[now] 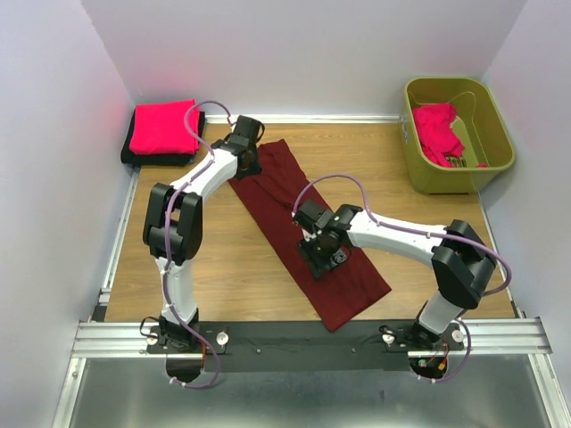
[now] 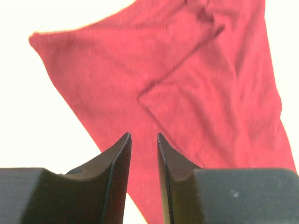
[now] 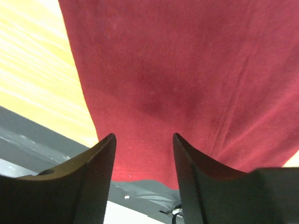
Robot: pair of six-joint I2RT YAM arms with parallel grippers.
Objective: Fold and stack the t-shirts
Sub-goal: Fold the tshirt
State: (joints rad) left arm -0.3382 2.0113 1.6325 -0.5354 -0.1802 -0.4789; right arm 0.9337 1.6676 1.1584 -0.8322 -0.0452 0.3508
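A dark maroon t-shirt (image 1: 308, 236) lies folded into a long strip, running diagonally from the back middle of the table to its front edge. My left gripper (image 1: 248, 163) hovers over the strip's far end. In the left wrist view its jaws (image 2: 144, 135) stand a narrow gap apart, with the maroon cloth (image 2: 196, 93) showing beneath. My right gripper (image 1: 326, 259) hangs over the strip's nearer half. It is open (image 3: 144, 135) above the maroon cloth (image 3: 187, 70) and nothing lies between its fingers. At the back left a bright pinkish-red t-shirt (image 1: 163, 127) lies folded on a black one (image 1: 141, 159).
An olive-green bin (image 1: 495, 134) stands at the back right and holds a crumpled pinkish-red t-shirt (image 1: 435, 132). White walls close in the table on three sides. A black and metal rail (image 1: 294, 334) runs along the front edge, and the maroon strip's near end reaches it.
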